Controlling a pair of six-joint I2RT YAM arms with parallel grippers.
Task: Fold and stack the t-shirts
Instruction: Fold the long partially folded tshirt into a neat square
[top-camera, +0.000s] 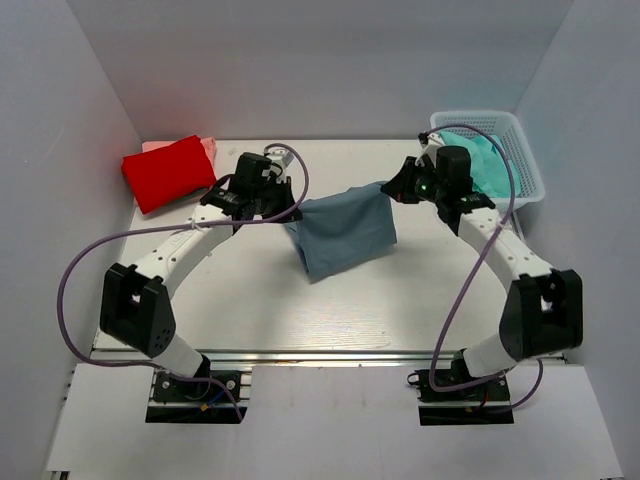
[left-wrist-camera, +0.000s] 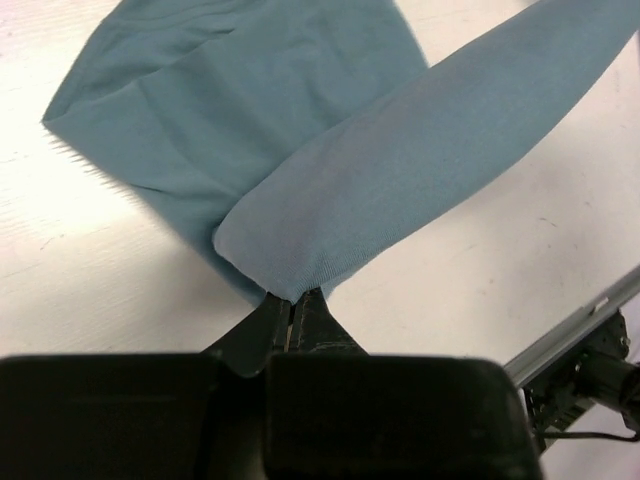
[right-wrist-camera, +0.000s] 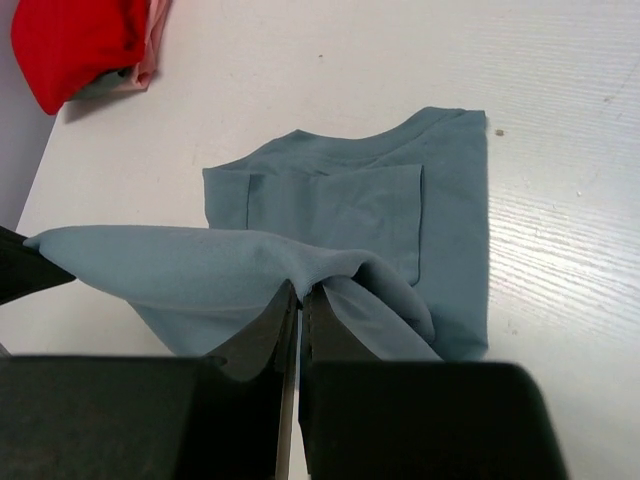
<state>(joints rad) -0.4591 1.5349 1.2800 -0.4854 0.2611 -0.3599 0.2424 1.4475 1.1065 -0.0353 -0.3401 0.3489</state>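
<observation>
Both closed: left gripper (left-wrist-camera: 292, 305) and right gripper (right-wrist-camera: 300, 292) pinch blue-grey t-shirt (top-camera: 345, 235), seemingly draped between.

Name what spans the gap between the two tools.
A lifted edge of the dusty blue-grey cloth t-shirt, stretched from left tool to right tool, in the top view.

Robot lab: white-walled cell (top-camera: 320, 70), bolted arms (top-camera: 175, 255)
</observation>
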